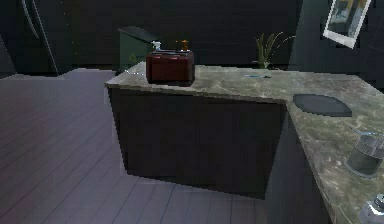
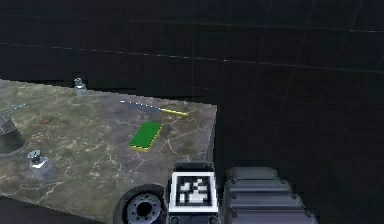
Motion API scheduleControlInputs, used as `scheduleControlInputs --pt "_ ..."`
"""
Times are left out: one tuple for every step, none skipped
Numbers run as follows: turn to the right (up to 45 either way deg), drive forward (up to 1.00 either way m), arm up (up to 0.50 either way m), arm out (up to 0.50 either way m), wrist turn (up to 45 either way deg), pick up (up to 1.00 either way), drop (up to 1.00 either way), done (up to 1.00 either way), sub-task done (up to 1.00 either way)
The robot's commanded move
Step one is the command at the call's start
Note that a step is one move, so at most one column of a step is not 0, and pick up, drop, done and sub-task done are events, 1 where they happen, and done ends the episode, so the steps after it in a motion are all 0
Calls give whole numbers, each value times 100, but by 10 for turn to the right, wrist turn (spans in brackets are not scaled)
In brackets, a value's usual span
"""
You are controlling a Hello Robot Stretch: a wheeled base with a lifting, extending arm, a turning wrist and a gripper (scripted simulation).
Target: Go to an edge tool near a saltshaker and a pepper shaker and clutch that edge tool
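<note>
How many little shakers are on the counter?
2. One shaker stands at the counter's far edge; the other shaker is nearer, at the arm side view's lower left. Others may be hidden.

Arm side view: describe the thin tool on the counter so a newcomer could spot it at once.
Start at the marbled countertop and look to its far edge, just beyond the flat green piece. There lies the tool: a thin pale blade with a yellow handle, the one long, slim thing among stubby shakers.
</note>
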Motion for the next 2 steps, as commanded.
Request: scheduleControlInputs --pt "0 0 0 42 0 0 0 0 0" --pt "0 0 0 0 450 0 0 0 0"
